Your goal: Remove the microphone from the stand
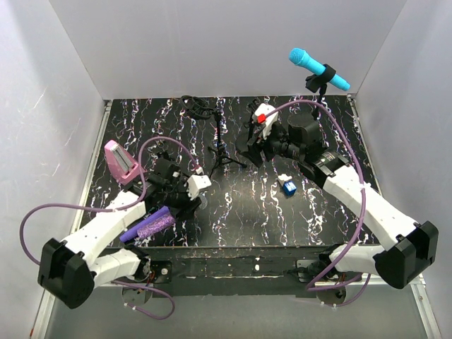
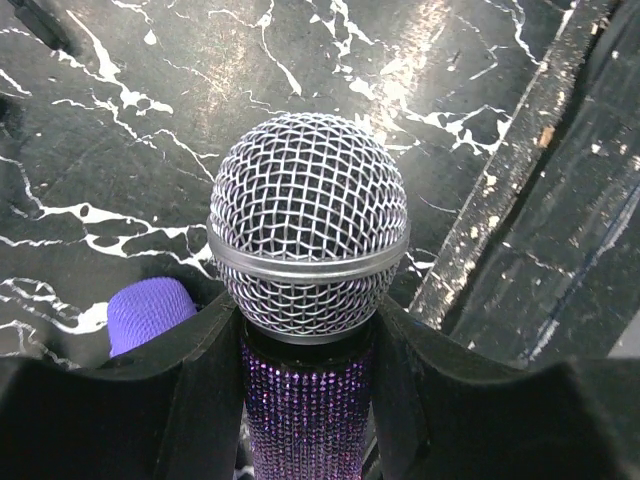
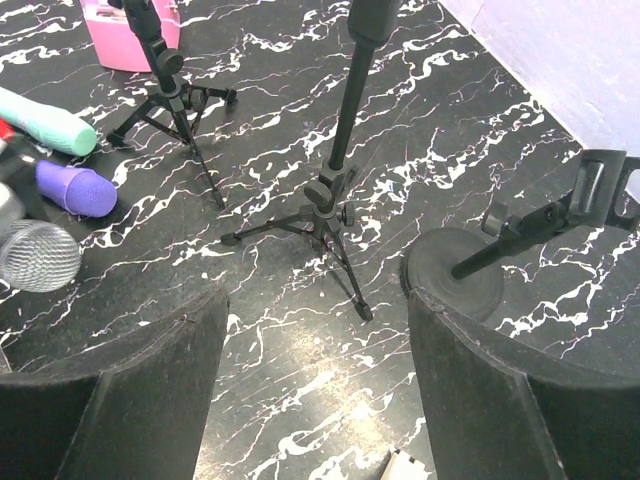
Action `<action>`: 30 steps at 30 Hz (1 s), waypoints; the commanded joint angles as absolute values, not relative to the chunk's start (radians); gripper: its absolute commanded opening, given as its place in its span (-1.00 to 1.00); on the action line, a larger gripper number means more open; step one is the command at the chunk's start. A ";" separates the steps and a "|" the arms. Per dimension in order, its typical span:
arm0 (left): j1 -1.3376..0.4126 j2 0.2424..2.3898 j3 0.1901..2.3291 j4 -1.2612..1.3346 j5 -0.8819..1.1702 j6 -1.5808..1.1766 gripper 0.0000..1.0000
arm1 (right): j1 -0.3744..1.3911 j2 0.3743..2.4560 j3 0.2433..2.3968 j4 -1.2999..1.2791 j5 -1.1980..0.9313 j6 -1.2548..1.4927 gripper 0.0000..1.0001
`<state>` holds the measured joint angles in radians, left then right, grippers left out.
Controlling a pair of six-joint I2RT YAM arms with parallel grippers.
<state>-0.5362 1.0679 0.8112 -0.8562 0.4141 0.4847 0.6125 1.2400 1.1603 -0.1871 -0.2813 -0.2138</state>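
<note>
purple glitter microphone (image 2: pixel 308 230) clamped in left end effector (image 2: pixel 308 335); right end effector (image 3: pixel 318 310) spread apart.

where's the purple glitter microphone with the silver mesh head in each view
top external: purple glitter microphone with silver mesh head low left, beside the left arm
left wrist: centre, gripped by the left end effector
right wrist: left edge, only its mesh head
shared landmark: smooth purple microphone head beside it
</note>
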 commanded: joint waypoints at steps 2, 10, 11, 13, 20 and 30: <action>-0.535 1.185 0.775 -0.661 0.443 0.448 -0.81 | 0.607 1.203 1.181 -0.236 -0.262 -0.233 0.58; -0.537 1.256 0.701 -0.540 0.376 0.465 -0.28 | 0.601 1.212 1.207 -0.247 -0.253 -0.241 0.59; -0.537 1.250 0.695 -0.535 0.379 0.469 -0.23 | 0.601 1.213 1.207 -0.247 -0.258 -0.241 0.58; -0.537 1.241 0.681 -0.529 0.382 0.494 -0.13 | 0.601 1.215 1.207 -0.247 -0.259 -0.239 0.58; -0.537 1.201 0.635 -0.506 0.379 0.607 0.05 | 0.601 1.216 1.204 -0.247 -0.265 -0.236 0.59; -0.537 1.121 0.754 -0.532 0.385 0.580 0.29 | 0.592 1.213 1.197 -0.259 -0.291 -0.227 0.59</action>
